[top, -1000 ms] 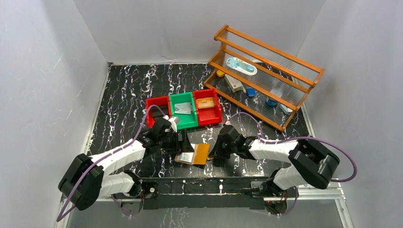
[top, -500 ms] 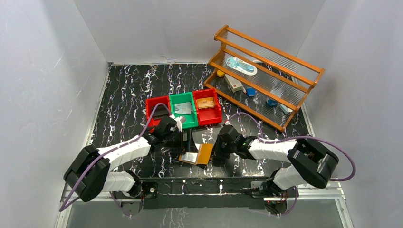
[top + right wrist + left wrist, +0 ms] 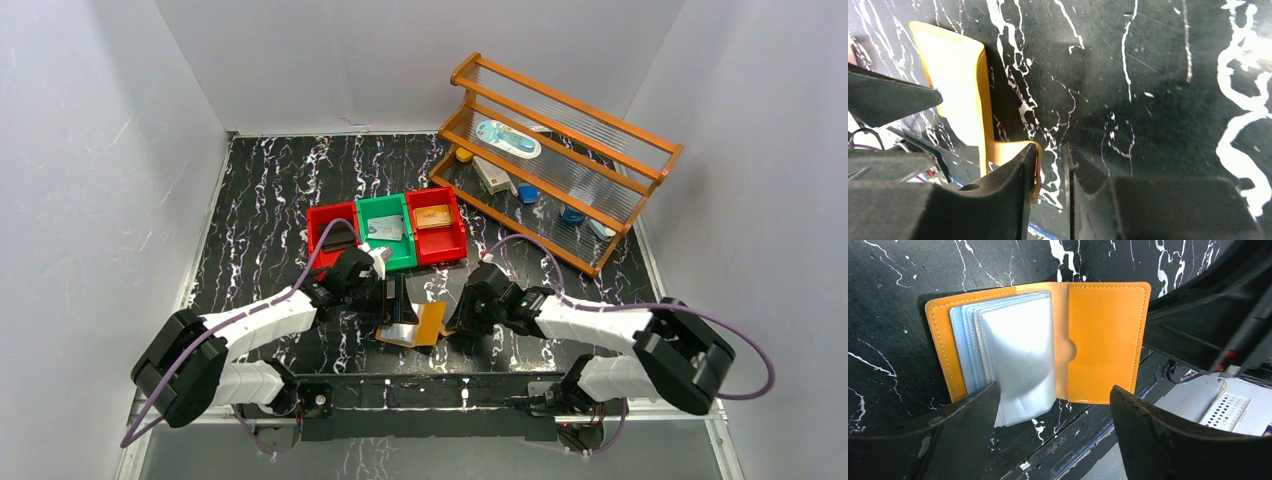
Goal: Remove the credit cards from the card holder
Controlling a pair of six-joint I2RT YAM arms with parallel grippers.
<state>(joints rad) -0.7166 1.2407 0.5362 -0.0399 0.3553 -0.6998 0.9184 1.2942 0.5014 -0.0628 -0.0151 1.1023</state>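
Observation:
The tan-orange card holder (image 3: 428, 322) lies open on the table near the front edge. In the left wrist view it (image 3: 1105, 340) shows grey-blue clear pockets (image 3: 1018, 350) fanned on its left half; I cannot tell if cards are inside them. One grey credit card (image 3: 385, 230) lies in the green bin. My left gripper (image 3: 1054, 390) hovers open over the holder, one finger on each side of it, and it also shows in the top view (image 3: 397, 300). My right gripper (image 3: 1050, 150) is at the holder's right edge, also in the top view (image 3: 458, 322). Its jaws stand a narrow gap apart, with the snap tab (image 3: 1010, 150) against the left finger.
Three bins stand behind the holder: a red one (image 3: 320, 222) with a black wallet, the green one (image 3: 372, 209), and a red one (image 3: 453, 237) with a small brown case. A wooden rack (image 3: 560, 150) with small items stands at the back right. The table's front rail is close.
My left gripper has moved right, over the open holder, and the holder has turned slightly. My right arm's elbow has shifted right; its gripper stays at the holder's right edge.

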